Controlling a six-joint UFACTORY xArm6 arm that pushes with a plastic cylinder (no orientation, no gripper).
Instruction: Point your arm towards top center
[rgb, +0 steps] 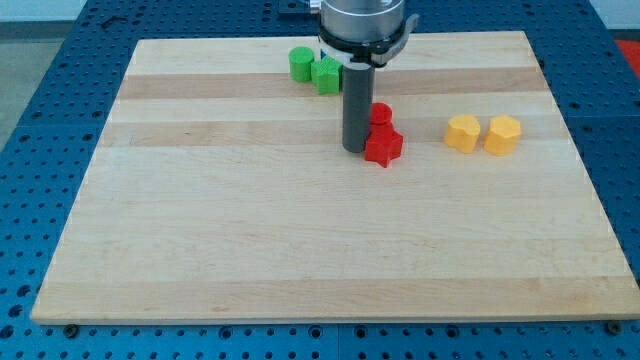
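On a pale wooden board (300, 250) over blue pegboard (60, 60), my tip (354, 149) touching the red block (383, 146), no end effector.

Straight dark rod, upright, hanging from grey arm head at view's top centre. My tip (354, 150) on light wooden surface (300, 250), above mid-board, touching left side of red star-shaped block (383, 147).
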